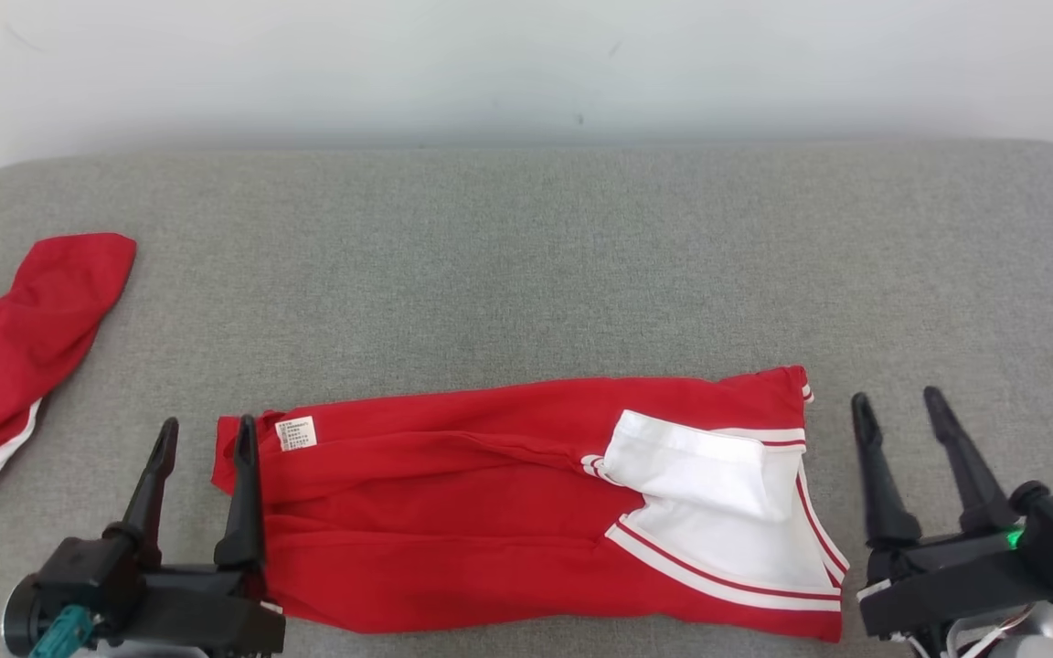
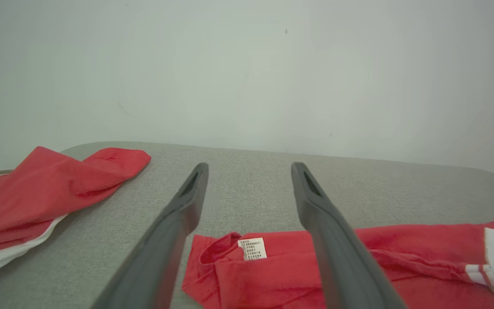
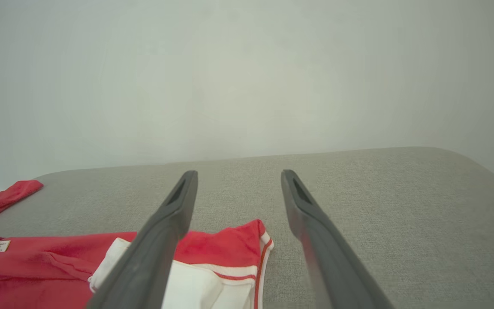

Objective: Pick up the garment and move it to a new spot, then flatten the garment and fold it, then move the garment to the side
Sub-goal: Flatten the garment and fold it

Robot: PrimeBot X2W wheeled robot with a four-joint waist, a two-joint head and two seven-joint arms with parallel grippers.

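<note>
Red cloth with white trim, the garment is lying as a long folded band across the near part of the grey fabric-covered desk, running left to right between your two hands. Your left hand is hovering at its left end, fingers spread wide and pinching nothing. In the head view its inner finger is crossing the garment's corner, though I cannot tell whether it is touching. Your right hand is standing just beside the right end, likewise spread and empty, apart from the cloth.

Judging by the lay, the lengthwise fold is looking finished, and you are lining up either the end-to-end fold or the carry to the side. To do it well, be lowering both hands together and taking every layer at each end, not just the top one. The turned-back white panel near the right end is sitting loose and is likely to flop open otherwise. Be keeping the band lightly taut so the middle is not sagging.

A small white care label is showing at the left end, carrying several lines of print too fine to read; no brand mark is showing. A second red garment is lying well apart at the desk's left edge.
</note>
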